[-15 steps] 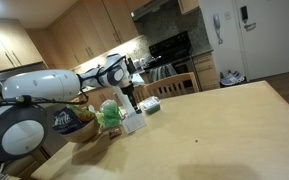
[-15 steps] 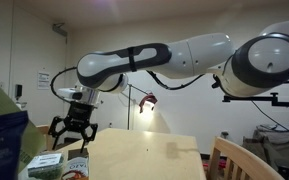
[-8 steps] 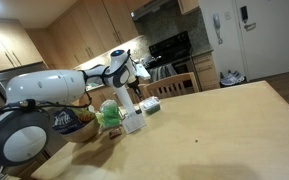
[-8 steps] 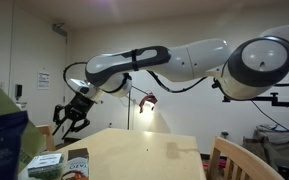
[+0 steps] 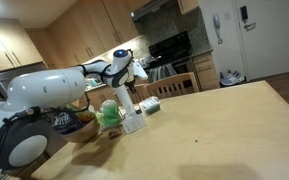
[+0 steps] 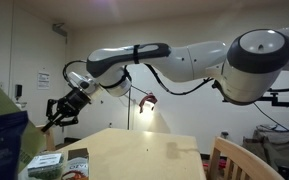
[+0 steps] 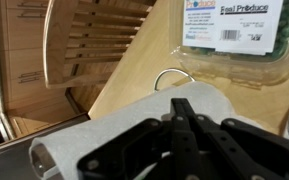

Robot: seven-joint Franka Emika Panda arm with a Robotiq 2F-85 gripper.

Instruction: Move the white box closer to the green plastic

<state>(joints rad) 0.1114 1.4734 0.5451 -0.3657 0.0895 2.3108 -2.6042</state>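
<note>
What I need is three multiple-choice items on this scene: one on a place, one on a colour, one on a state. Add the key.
1. Where is the small white cardboard box?
A. on a chair seat
B. on the light wooden table, beside the green plastic
C. on the floor

2. What colour is the kitchen stove?
A. white
B. black
C. red

3. The gripper is:
A. clamped on the box
B. raised above the table
C. lying on the table

Key: B, it stands next to the green plastic; B, its front is dark; B, it hangs in the air.
</note>
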